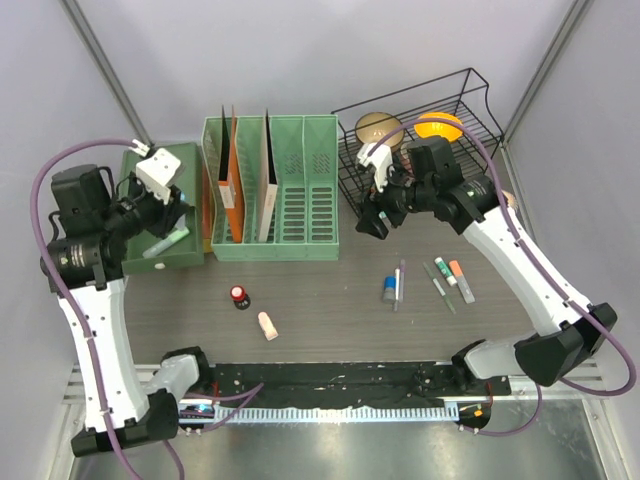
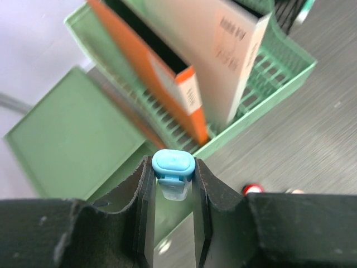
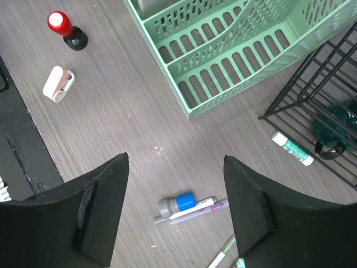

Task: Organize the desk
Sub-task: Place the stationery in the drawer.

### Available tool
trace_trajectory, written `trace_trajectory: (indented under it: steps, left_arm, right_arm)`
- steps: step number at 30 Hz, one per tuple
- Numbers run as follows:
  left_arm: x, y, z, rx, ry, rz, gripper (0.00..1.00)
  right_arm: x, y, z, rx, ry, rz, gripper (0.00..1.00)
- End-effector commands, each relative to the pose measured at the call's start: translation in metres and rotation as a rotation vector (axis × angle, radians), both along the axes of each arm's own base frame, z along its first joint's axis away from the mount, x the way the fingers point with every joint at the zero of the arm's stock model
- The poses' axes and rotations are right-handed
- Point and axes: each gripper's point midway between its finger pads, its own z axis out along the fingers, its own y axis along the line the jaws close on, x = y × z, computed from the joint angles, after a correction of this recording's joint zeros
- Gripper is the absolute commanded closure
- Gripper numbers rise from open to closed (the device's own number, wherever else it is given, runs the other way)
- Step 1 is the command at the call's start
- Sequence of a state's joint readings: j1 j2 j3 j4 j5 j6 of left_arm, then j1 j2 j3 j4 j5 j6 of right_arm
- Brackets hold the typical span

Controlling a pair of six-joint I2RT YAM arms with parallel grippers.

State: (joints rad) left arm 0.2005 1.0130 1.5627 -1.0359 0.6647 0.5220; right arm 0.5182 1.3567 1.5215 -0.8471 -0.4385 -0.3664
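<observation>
Top view: the desk (image 1: 320, 310) fills the middle of the frame, btw. the two arms. Left gripper (image 1: 172, 228) hangs over a green tray (image 1: 190, 165) at the desk's left rear, clamped on a pen (image 1: 163, 244). Right gripper (image 1: 372, 222) hovers over the desk just in front of a wire basket (image 1: 470, 110), jaws apart. Markers (image 1: 461, 281) lie loose right of centre.

Left wrist: we see both fingers pressed vs. the pen's blue cap. Beyond it is the file rack (image 2: 262, 72) w/ an orange book (image 2: 178, 95).

Right wrist: jaws wide, nothing btw. them. On the wood below we spot a blue-capped tube (image 3: 181, 202), a red-topped stamp (image 3: 66, 30) and a pink clip (image 3: 58, 84).
</observation>
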Motion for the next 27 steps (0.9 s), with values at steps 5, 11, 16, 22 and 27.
trace_trajectory:
  steps: [5, 11, 16, 22, 27]
  left_arm:
    - [-0.003, 0.061, -0.022, 0.304, 0.076, 0.116, 1.00]
    - [0.005, 0.100, -0.049, 0.423, 0.155, 0.160, 1.00]
    - [0.012, 0.108, -0.064, 0.446, 0.156, 0.165, 1.00]
    - [0.020, 0.112, -0.089, 0.464, 0.196, 0.129, 1.00]
    - [0.029, 0.123, -0.104, 0.506, 0.219, 0.135, 1.00]
  right_arm:
    - [0.005, -0.005, -0.018, -0.033, 0.024, 0.013, 0.27]
    - [0.004, -0.007, -0.023, -0.032, 0.035, 0.028, 0.27]
    - [0.002, -0.006, -0.028, -0.024, 0.054, 0.047, 0.27]
    - [0.002, -0.008, -0.033, -0.036, 0.067, 0.036, 0.27]
    - [0.005, -0.015, -0.034, -0.052, 0.058, 0.005, 0.27]
